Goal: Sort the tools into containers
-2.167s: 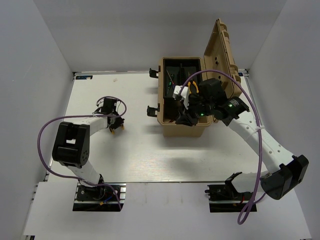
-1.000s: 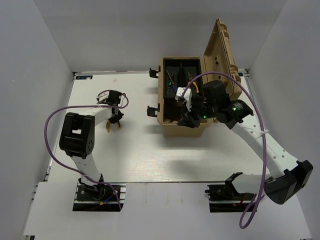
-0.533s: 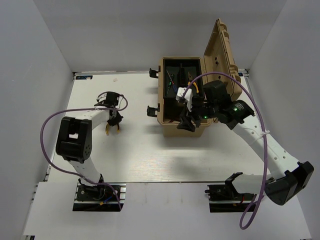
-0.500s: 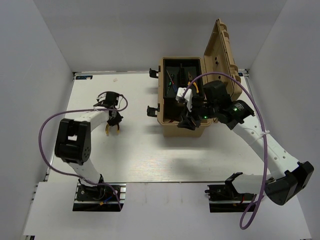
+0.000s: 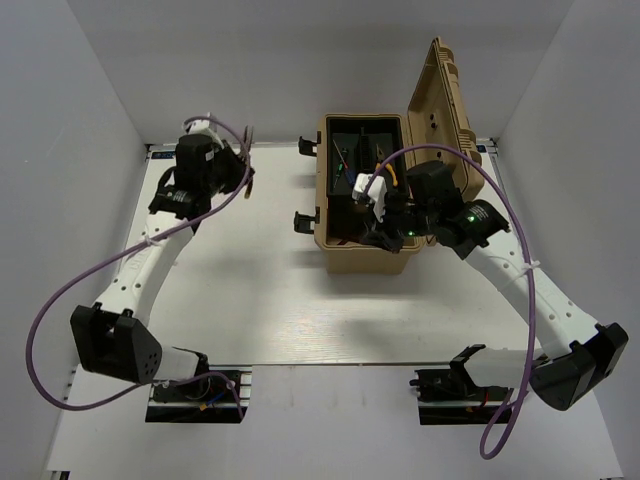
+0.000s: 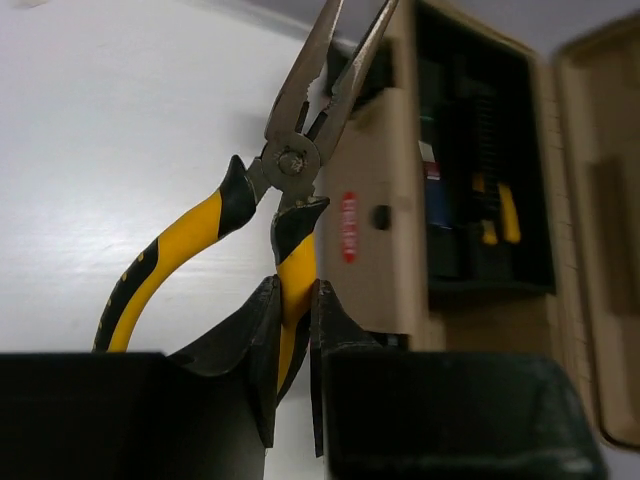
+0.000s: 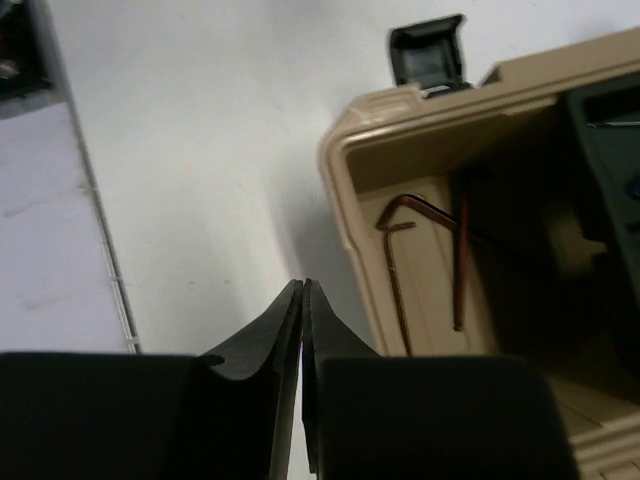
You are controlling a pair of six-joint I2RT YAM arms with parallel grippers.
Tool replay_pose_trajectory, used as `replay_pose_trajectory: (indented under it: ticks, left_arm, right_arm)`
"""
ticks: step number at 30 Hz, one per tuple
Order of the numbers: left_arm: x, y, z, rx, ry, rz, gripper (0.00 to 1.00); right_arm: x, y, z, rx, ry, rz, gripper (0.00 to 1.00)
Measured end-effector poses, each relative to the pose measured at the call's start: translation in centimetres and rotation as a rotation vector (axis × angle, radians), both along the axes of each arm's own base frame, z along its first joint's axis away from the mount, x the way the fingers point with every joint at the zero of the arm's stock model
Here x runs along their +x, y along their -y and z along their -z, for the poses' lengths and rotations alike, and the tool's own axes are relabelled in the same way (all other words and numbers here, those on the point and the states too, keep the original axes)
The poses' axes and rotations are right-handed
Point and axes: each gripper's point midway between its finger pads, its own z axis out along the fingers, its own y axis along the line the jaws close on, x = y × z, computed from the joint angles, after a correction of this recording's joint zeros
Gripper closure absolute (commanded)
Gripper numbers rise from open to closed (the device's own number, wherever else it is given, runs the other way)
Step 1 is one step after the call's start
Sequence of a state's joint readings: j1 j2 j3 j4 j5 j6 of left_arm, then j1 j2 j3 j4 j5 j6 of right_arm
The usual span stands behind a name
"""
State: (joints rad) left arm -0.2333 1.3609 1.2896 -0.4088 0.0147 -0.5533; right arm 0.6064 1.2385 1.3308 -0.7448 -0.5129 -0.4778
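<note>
Left claw [image 6: 292,300] lifted pliers [image 6: 200,235], white table [image 5: 300,300]

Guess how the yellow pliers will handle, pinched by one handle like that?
The pliers look like rigid steel, probably nose-heavy, so they may rotate in the left gripper, which pinches only one handle. The free handle splays wide and could swing in transit. The rubbery-looking grip likely resists slipping.

The toolbox [image 5: 365,262] stands back right on the table [image 5: 280,300]; hex keys [image 7: 459,265] lie inside it; pliers [image 6: 290,160] hang left of it.
</note>
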Motion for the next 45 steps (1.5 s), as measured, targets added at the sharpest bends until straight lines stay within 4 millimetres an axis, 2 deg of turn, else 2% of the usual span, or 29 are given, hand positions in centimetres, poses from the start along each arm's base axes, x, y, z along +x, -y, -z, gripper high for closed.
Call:
replay_pose_trajectory:
  ticks: [4, 8, 13, 17, 20, 24, 29, 33, 39, 45]
  left_arm:
    - [1.3, 5.2, -3.9, -0.080, 0.096, 0.220, 1.00]
    - [2.8, 11.2, -5.6, -0.149, 0.142, 0.446, 1.00]
    - [4.2, 17.5, -6.1, -0.222, 0.158, 0.624, 1.00]
    - [5.1, 21.5, -5.9, -0.277, 0.170, 0.702, 1.00]
    - [5.4, 24.1, -5.2, -0.331, 0.165, 0.742, 1.00]
    - [6.1, 27.6, -3.7, -0.420, 0.142, 0.777, 1.00]
    - [7.0, 30.9, -1.5, -0.511, 0.102, 0.789, 1.00]
    - [7.3, 32.7, -0.8, -0.583, 0.078, 0.792, 1.00]
    - [7.8, 33.6, -0.4, -0.661, 0.051, 0.770, 1.00]
    - [8.8, 33.5, -0.2, -0.695, 0.033, 0.705, 1.00]
  right_arm:
    - [2.3, 1.2, -0.1, -0.056, 0.069, 0.119, 1.00]
    - [4.9, 2.9, -0.6, -0.111, 0.154, 0.261, 1.00]
    - [7.1, 5.4, -2.0, -0.168, 0.256, 0.416, 1.00]
    - [9.0, 7.5, -4.5, -0.195, 0.361, 0.550, 1.00]
    - [9.5, 8.7, -6.3, -0.196, 0.421, 0.619, 1.00]
    - [9.4, 10.3, -7.8, -0.194, 0.464, 0.675, 1.00]
    - [9.0, 11.0, -8.5, -0.184, 0.482, 0.699, 1.00]
    - [8.9, 11.2, -8.4, -0.186, 0.481, 0.702, 1.00]
    - [8.7, 11.4, -7.6, -0.198, 0.469, 0.698, 1.00]
    - [8.3, 11.8, -7.5, -0.196, 0.471, 0.702, 1.00]
